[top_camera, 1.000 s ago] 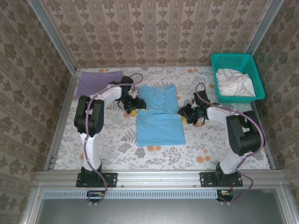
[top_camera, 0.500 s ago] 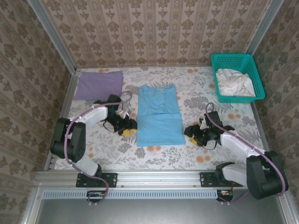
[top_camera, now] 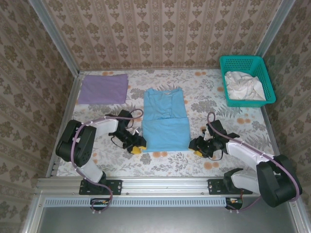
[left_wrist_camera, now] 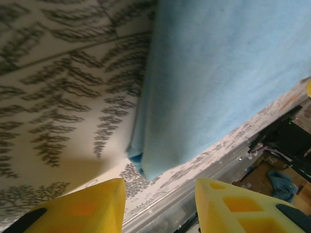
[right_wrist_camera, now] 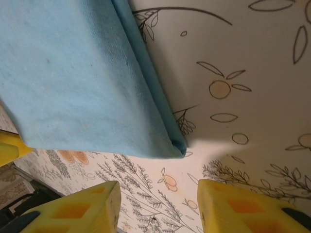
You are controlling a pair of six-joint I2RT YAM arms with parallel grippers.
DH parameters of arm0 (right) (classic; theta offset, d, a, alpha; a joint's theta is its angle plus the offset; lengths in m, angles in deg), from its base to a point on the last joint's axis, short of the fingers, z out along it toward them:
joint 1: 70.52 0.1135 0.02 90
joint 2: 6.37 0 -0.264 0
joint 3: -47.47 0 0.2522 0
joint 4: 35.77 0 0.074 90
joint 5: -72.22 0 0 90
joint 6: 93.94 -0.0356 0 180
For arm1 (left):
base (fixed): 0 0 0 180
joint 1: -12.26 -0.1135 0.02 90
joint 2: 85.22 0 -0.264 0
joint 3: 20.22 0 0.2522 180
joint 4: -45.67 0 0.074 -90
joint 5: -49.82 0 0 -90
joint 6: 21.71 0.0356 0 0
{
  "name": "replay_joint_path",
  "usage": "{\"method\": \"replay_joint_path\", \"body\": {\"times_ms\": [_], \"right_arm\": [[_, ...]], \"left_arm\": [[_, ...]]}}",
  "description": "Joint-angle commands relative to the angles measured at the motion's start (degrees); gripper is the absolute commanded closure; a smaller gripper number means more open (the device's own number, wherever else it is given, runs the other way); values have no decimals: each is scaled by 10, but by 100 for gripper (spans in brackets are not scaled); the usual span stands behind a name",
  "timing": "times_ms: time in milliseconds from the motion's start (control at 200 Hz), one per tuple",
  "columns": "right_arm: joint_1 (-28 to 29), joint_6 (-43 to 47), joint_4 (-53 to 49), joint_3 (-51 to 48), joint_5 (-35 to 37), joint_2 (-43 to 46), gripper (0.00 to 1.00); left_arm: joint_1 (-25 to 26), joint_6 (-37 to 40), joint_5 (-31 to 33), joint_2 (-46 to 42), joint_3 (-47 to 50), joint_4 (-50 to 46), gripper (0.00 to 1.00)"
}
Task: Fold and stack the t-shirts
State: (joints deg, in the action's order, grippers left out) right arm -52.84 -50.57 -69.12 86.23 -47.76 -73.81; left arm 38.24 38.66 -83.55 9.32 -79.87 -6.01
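The folded lavender t-shirt (top_camera: 103, 89) lay flat at the worktop's (top_camera: 214, 92) far left corner, long axis running left to right. The left end effector (top_camera: 136, 145), fingers parted and empty, sat just beside the near left corner of the sky-blue t-shirt (top_camera: 166, 121). That shirt's long axis ran near to far, collar at the far end and near part doubled over. The right end effector (top_camera: 196, 144), also parted and empty, faced its near right corner. A teal mesh basket (top_camera: 241, 58) holding white cloth (top_camera: 243, 85) stood far right.
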Motion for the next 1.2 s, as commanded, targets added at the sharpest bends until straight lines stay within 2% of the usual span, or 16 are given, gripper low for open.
{"method": "replay_joint_path", "body": {"times_ms": [0,105,225,435,635,780,890,1195], "right_arm": [[5,-2,24,-2,17,-13,54],[9,1,36,3,21,-36,57],[16,4,43,9,25,-59,61],[17,-10,42,3,53,-45,67],[17,-22,54,10,46,-46,66],[17,-22,48,13,47,-46,66],[17,-19,44,17,48,-46,66],[17,-19,33,29,54,-48,67]], "left_arm": [[19,6,33,6,-18,-14,60],[32,7,39,13,-25,-11,66],[47,8,55,19,-31,-11,69],[52,8,95,32,-32,-9,76],[53,12,108,36,-33,-8,76],[53,17,109,35,-33,-8,69],[53,19,113,37,-33,-8,68],[58,26,122,42,-45,-15,74]]}}
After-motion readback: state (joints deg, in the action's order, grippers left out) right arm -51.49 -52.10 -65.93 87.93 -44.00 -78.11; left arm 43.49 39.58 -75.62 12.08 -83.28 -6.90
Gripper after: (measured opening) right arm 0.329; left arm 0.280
